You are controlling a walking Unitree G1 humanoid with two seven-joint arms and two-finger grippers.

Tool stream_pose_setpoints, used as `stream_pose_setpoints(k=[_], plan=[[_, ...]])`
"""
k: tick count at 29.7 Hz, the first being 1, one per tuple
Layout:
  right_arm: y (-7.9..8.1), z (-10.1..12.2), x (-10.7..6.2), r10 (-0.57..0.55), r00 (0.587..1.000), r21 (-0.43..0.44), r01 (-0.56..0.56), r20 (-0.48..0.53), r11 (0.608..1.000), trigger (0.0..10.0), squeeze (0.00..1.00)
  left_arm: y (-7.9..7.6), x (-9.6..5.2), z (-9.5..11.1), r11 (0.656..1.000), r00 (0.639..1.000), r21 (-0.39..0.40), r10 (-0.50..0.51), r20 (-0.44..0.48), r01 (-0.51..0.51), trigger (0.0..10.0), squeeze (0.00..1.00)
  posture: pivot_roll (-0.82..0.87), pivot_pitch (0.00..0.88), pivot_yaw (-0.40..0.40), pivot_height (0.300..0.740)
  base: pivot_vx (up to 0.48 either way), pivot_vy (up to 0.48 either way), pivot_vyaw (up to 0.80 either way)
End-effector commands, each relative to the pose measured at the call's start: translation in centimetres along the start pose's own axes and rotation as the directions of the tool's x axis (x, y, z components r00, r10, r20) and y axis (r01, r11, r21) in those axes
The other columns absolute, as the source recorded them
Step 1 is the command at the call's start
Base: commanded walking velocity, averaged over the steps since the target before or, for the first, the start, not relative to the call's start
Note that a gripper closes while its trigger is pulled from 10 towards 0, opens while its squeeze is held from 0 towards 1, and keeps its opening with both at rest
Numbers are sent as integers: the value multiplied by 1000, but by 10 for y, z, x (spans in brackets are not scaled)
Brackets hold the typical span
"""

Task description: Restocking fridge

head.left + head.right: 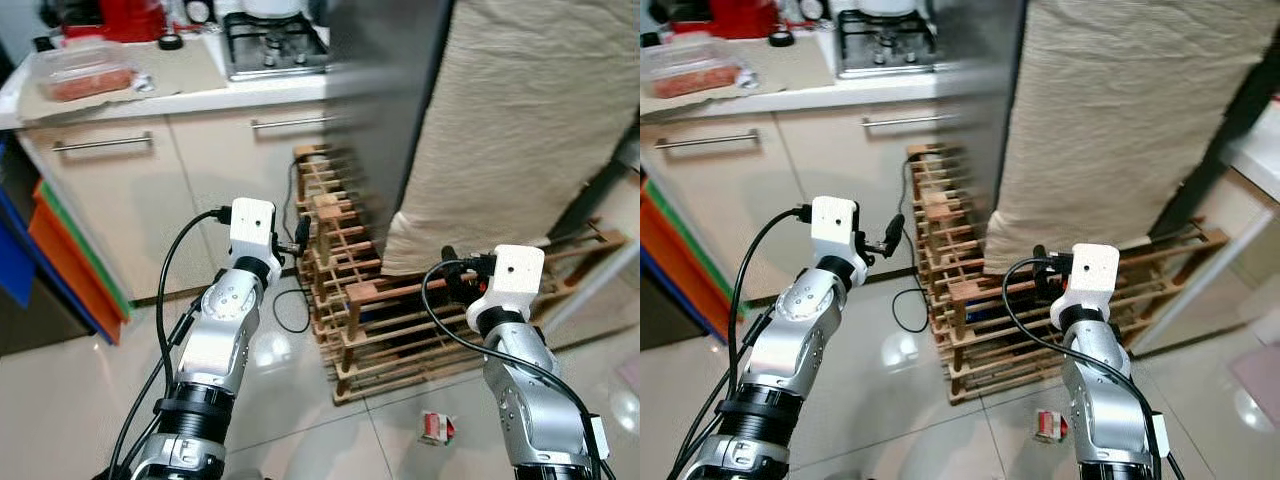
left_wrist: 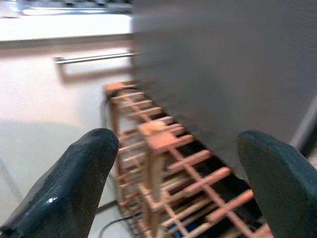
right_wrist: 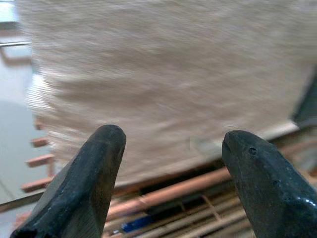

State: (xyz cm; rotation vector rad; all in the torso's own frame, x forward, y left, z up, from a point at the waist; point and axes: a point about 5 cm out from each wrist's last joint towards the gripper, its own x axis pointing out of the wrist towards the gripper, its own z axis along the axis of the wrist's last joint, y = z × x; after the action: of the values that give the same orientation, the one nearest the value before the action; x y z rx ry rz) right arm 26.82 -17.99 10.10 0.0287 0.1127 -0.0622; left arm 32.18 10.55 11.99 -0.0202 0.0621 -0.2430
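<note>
A tall grey fridge (image 1: pixel 385 100) stands ahead, its side panel facing me. My left gripper (image 1: pixel 300 236) is raised in front of it, open and empty; between its spread fingers (image 2: pixel 74 188) I see the grey panel and a wooden rack (image 2: pixel 168 163). My right gripper (image 1: pixel 450 266) is also up and open with nothing in it, pointing at a beige cloth (image 3: pixel 163 74) that hangs over the fridge. A small red and white carton (image 1: pixel 436 428) lies on the tiled floor near my right arm.
The wooden slatted rack (image 1: pixel 350 300) lies on the floor against the fridge, with a black cable (image 1: pixel 290 315) beside it. On the left are white cabinets (image 1: pixel 130 190), a counter with a clear food box (image 1: pixel 85 70), and a gas hob (image 1: pixel 275 45). Coloured boards (image 1: pixel 70 260) lean far left.
</note>
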Motion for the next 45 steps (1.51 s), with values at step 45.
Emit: stream_pose_setpoints(k=[45], plan=[[3, -3, 2, 5, 1000, -36, -5, 5, 999, 10000, 0, -3, 4, 9, 999, 999, 38, -12, 31, 11, 10000, 0, 39, 0, 4, 740, 0, 0, -458]])
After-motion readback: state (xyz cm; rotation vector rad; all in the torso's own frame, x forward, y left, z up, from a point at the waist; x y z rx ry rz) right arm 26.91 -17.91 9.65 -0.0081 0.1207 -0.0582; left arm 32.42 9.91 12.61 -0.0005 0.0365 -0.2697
